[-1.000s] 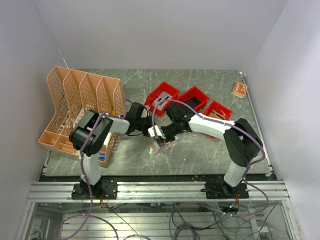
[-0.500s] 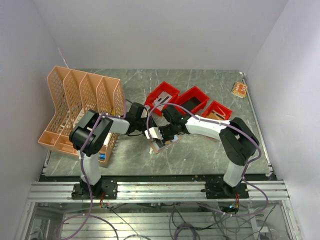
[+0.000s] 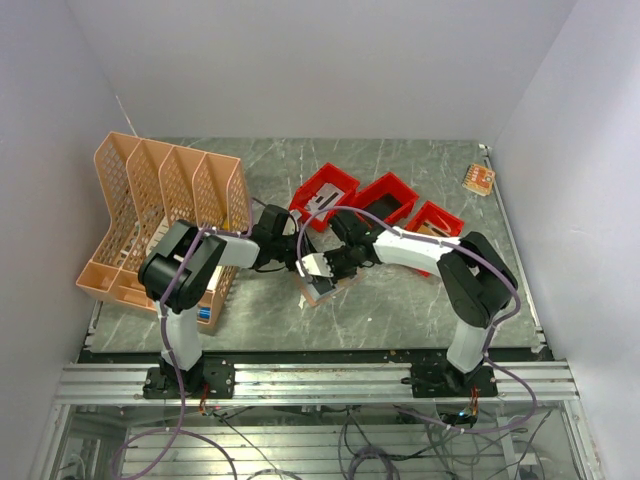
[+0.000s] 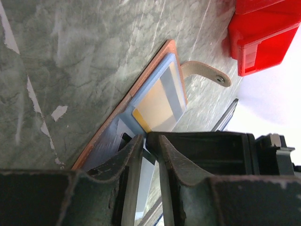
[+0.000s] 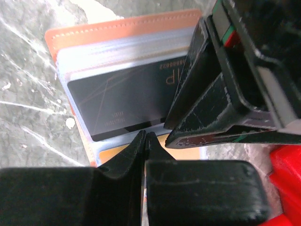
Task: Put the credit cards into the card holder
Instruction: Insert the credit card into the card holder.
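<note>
The right jaws, pressed together, are set tip-first against a long edge of the dark rectangular plastic credit card [image 5: 117, 101]. It lies on the grey sleeves of the open tan leather-like card holder [image 5: 117, 24], mid-way across the green marbled counter [image 5: 28, 117]. The left jaws, narrowly parted, are poised over the holder. The card is best pushed squarely, with the holder pinned flat.

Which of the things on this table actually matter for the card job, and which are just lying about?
Part of the job: card holder; dark card in its pocket; yellowish card, also in it.

Lying about: three red bins; peach file rack; small tan item in the far right corner.
</note>
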